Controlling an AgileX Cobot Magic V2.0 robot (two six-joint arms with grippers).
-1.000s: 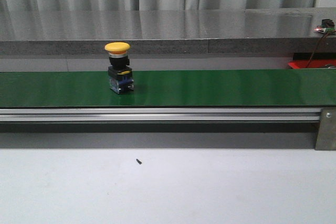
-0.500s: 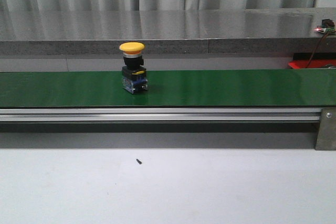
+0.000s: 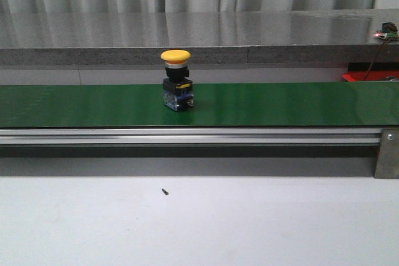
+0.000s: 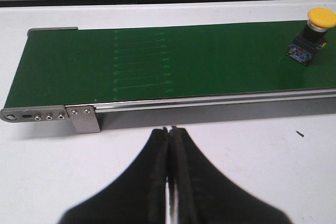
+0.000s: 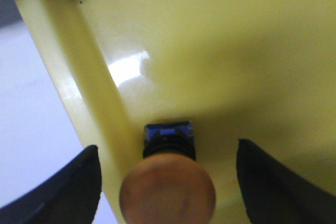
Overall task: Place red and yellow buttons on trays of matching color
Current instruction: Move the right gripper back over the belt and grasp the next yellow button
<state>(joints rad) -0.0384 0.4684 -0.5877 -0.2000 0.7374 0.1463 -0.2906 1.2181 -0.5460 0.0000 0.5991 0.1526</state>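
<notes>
A: Front view status?
B: Green conveyor belt point(image 3: 280, 104) runs across the full width on an aluminium rail point(image 3: 187, 136); one yellow button point(image 3: 176, 80) stands upright on it, a bit left of centre; neither arm is visible there; a sliver of red tray point(image 3: 369, 76) sits at the far right behind the belt.

A: Left arm?
B: Left gripper point(image 4: 169, 129) is above the white table point(image 4: 252, 156), in front of the belt's end plate point(image 4: 85, 120), pointing at the belt; jaws pressed together, nothing between them; same yellow button shows far down the belt in that view.

A: Right arm?
B: Only its wrist camera shows it; right gripper point(image 5: 167, 163) is low over the yellow tray point(image 5: 220, 51), jaws spread wide; a second button point(image 5: 168, 179) stands upright on the tray floor between the fingers point(image 5: 79, 182), just beside the tray rim; fingers clear of it on both sides.
</notes>
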